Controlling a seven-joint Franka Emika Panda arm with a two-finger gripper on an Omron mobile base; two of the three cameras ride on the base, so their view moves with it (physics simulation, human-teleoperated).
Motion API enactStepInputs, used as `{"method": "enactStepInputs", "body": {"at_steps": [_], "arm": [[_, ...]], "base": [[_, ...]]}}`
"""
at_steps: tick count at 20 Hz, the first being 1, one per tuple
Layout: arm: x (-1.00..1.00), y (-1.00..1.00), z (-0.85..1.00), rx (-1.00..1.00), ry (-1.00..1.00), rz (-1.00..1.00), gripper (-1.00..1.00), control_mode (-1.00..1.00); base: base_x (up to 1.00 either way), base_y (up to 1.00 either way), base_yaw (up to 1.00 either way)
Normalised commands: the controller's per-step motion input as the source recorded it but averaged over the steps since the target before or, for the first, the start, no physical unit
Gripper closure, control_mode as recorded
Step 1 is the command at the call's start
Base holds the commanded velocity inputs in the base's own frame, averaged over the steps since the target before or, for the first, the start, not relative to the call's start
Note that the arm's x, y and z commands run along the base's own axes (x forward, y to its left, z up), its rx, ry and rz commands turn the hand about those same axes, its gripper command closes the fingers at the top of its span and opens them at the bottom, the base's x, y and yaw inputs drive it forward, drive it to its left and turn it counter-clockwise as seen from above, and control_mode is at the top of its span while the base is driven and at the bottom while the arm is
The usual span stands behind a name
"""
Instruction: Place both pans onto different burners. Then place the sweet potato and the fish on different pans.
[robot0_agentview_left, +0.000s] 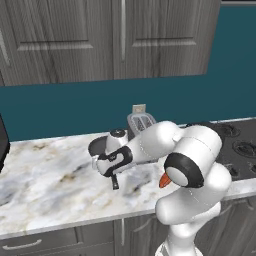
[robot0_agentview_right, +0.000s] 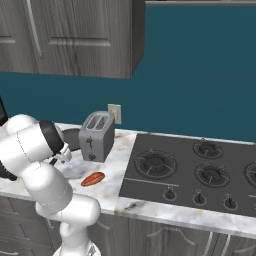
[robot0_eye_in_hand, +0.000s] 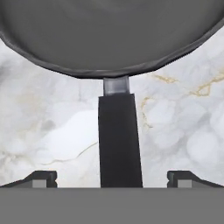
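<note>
- We see the gripper spread wide, its two tips standing far apart at the bottom of the hand view; the pan handle runs straight up between them, touching neither tip as far as we can tell; nothing is held
- The pan lies on the marble bench, its dark bowl across the top of the hand view; in the left base view we find its rim just left of the wrist, with the end of the handle poking out below the hand
- In the right base view a dark pan edge shows behind the arm, just left of the toaster; we cannot tell whether it is the same pan; so we count one pan for certain
- One orange-brown oval, which we take for the sweet potato, lies on the bench in front of the toaster, near the cooktop's left edge; in the left base view its tip peeks out beside the arm's dark joint
- One toaster; one wall outlet behind it
- One cooktop to the right of the toaster; we count three full burners and part of a fourth at the right edge; three knobs along its front; all burners bare
</note>
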Motion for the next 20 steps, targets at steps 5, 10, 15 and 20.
{"method": "enactStepInputs", "body": {"at_steps": [5, 10, 15, 20], "arm": [[0.09, 0.05, -0.21, -0.01, 0.00, -0.01, 1.00, -1.00], [0.00, 0.00, -0.01, 0.00, 0.00, 0.00, 1.00, -1.00], [-0.03, 0.00, 0.01, 0.00, -0.06, 0.00, 1.00, -1.00], [-0.26, 0.00, 0.29, 0.00, -0.08, 0.00, 1.00, -1.00]], "base": [[0.00, 0.00, 0.00], [0.00, 0.00, 0.00], [0.00, 0.00, 0.00], [0.00, 0.00, 0.00]]}}
